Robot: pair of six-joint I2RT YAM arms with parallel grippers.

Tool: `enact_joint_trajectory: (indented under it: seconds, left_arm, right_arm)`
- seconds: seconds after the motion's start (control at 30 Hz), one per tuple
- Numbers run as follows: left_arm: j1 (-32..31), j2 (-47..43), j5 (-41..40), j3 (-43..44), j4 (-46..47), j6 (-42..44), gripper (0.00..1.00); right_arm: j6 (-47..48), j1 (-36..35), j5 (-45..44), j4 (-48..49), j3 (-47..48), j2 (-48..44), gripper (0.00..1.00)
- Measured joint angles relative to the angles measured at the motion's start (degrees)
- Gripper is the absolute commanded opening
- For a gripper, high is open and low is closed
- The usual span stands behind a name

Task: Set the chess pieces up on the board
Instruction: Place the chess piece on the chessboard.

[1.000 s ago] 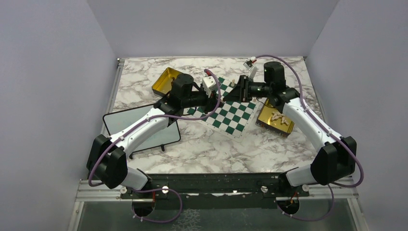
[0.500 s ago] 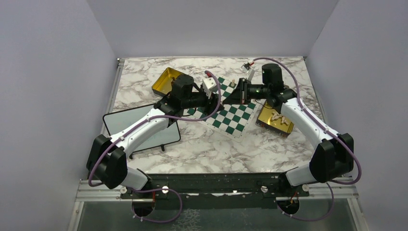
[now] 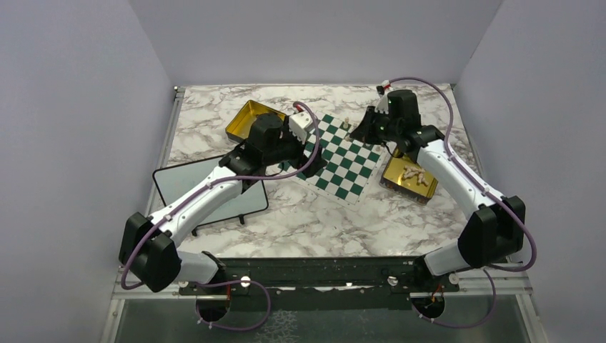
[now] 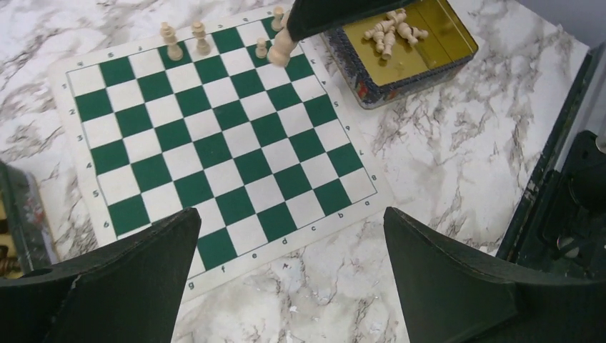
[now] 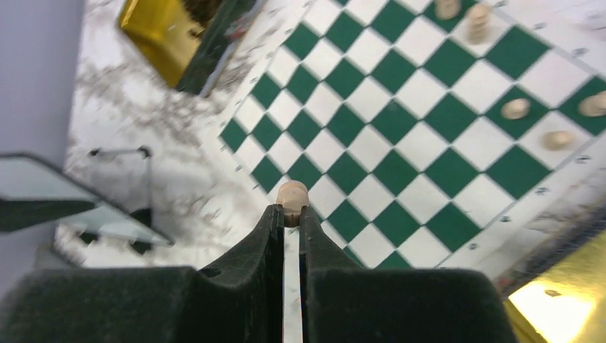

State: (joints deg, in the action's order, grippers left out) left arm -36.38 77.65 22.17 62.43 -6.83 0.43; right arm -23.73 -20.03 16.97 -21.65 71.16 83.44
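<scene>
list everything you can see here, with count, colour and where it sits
board: one, green and white checks, mid table
standing pieces: five, pale, near one board edge
held piece: one, pale, above the board
loose pieces: small heap, pale, inside right tin
right tin: one, gold, right of board
left tin: one, gold, left of board
framed panel: one, black frame, near left
table: one, white marble
left gripper: one, black, open over board
right gripper: one, black, shut on held piece

Light: even, diffuse, from overhead, moderately bright. Soft faint shadows on surface [image 3: 321, 214]. Top and left wrist views sharp. Right wrist view motion-blurred, board [image 5: 400, 128] checks smeared toward edges. Gold tin [image 5: 564, 311] overexposed.
</scene>
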Motion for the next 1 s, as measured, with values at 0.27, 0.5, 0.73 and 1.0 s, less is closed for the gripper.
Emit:
enact_joint_trajectory:
  seconds: [0.27,0.5,0.73,1.0]
  left_arm:
    - [3.67,-4.98,-6.99,-2.19,-3.72,-5.64,0.99]
    - [7.04,-8.33,-8.81,-6.71,-5.70,-8.66,0.99]
    - [6.99,-14.43,-9.29,-12.24,-4.83,-8.76,0.99]
    - [5.09,-15.98,-10.78,-12.33,-4.66,-8.04,0.99]
  right_arm:
    - [3.21,0.00,-20.09,-0.96,4.04,7.06,0.01]
    - [5.62,0.00,-32.92,-2.78,14.19,17.97,0.01]
    - [5.79,1.03,-37.42,-5.03,20.20,24.46,0.01]
    - [4.83,3.45,-37.33,-8.55,23.19,29.97,0.01]
